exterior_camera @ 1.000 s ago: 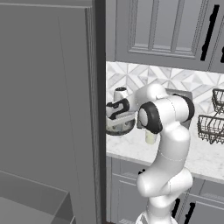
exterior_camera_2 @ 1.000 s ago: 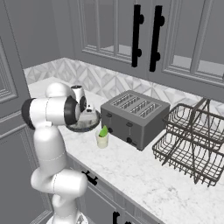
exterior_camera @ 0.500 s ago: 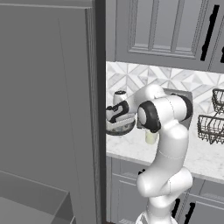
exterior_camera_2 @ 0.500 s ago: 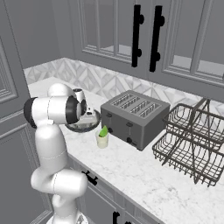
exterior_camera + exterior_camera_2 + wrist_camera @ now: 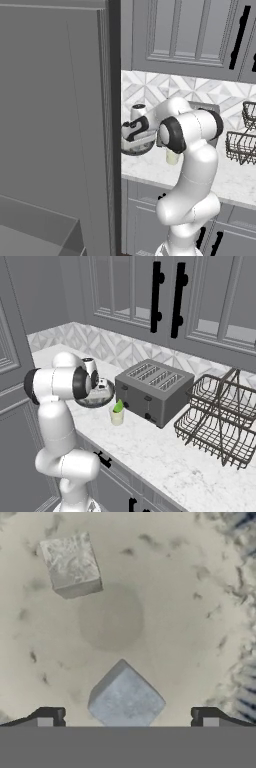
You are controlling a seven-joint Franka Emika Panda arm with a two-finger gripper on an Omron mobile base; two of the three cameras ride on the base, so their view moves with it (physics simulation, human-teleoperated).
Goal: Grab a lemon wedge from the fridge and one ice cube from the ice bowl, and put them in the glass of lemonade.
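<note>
The fridge (image 5: 55,125) fills the left half of the left base view, its dark grey door edge running top to bottom just left of centre. The arm (image 5: 187,165) rises at lower right there and bends left toward the counter (image 5: 165,456). In the right base view a toaster (image 5: 152,390) stands at centre, with a wire rack (image 5: 220,421) at right.

The bowl (image 5: 97,397) sits left of centre in the right base view, just left of the toaster, with the hand over it. In the hand view its speckled inside (image 5: 165,612) spreads across the frame. The glass (image 5: 117,415) stands below and right of the bowl in the right base view, with the green wedge (image 5: 119,405) standing in it.

Two ice cubes lie in the bowl: one (image 5: 70,564) at upper left of the hand view, the other (image 5: 126,699) at bottom centre. The gripper (image 5: 127,717) is spread wide, its tips either side of the near cube, not touching it.
</note>
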